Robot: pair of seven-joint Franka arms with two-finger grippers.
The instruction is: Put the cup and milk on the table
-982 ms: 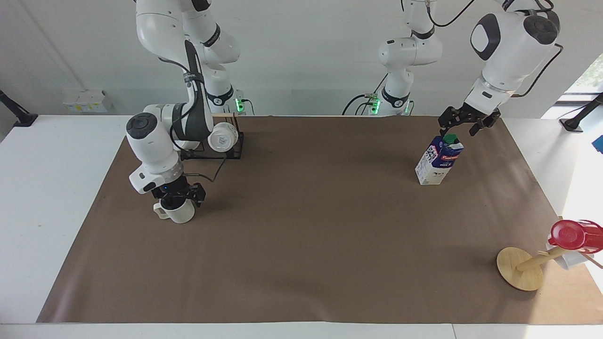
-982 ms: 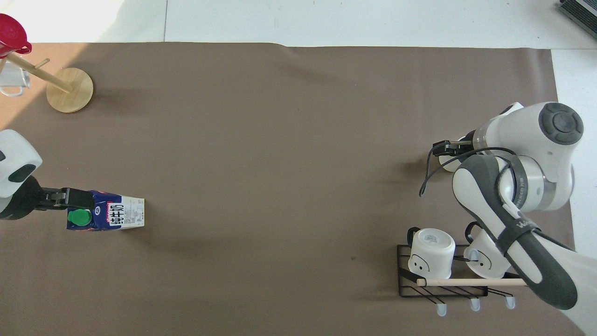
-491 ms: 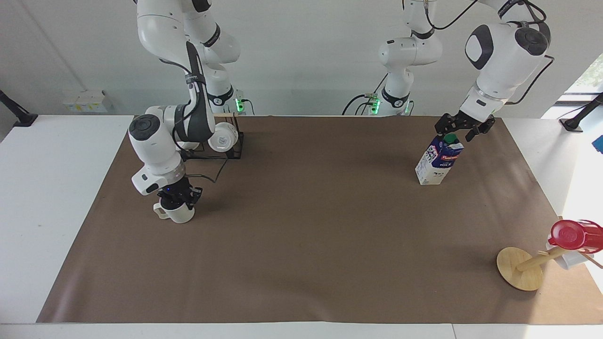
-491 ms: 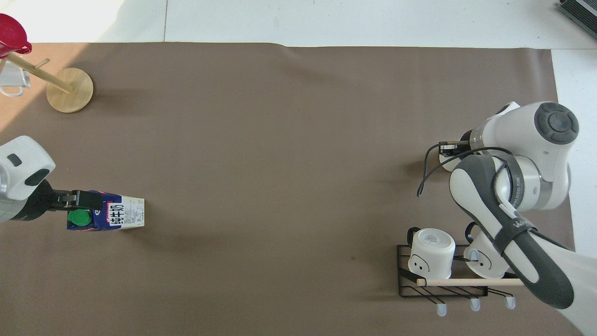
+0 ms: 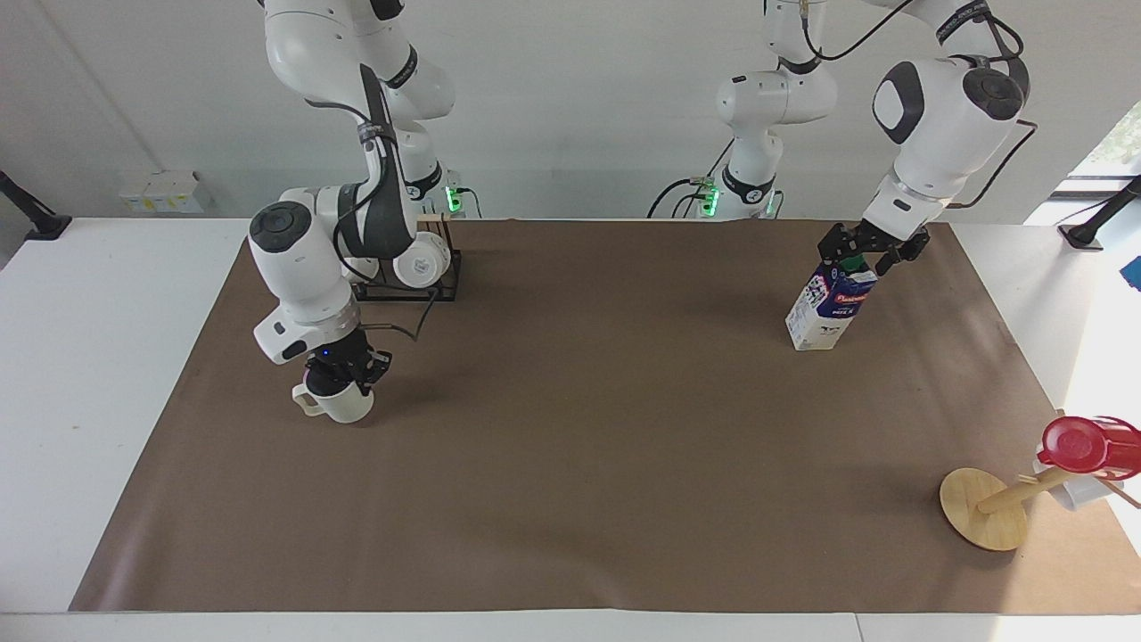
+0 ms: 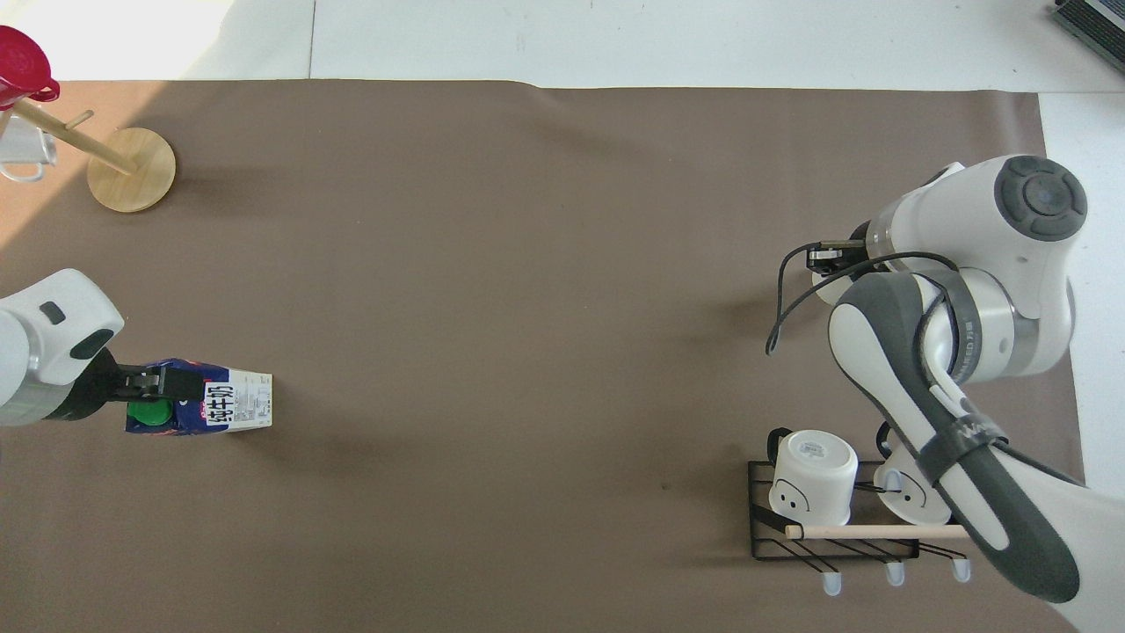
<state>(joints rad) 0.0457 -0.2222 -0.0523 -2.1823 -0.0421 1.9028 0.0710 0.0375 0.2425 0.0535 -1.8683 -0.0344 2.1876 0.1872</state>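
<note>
Black rack (image 5: 406, 287) near cup (image 5: 337, 401), wooden stand (image 5: 982, 508)

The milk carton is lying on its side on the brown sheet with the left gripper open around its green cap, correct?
Not quite. In the facing view the milk carton stands upright on the brown sheet; the left gripper is open around its green cap.

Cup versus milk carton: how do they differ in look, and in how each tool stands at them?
The cup is short, round and cream-white. The milk carton is tall, boxy, blue and white, with a green cap. The right tool is shut on the cup's rim, while the left tool is open around the milk carton's top. Both are upright.
</note>
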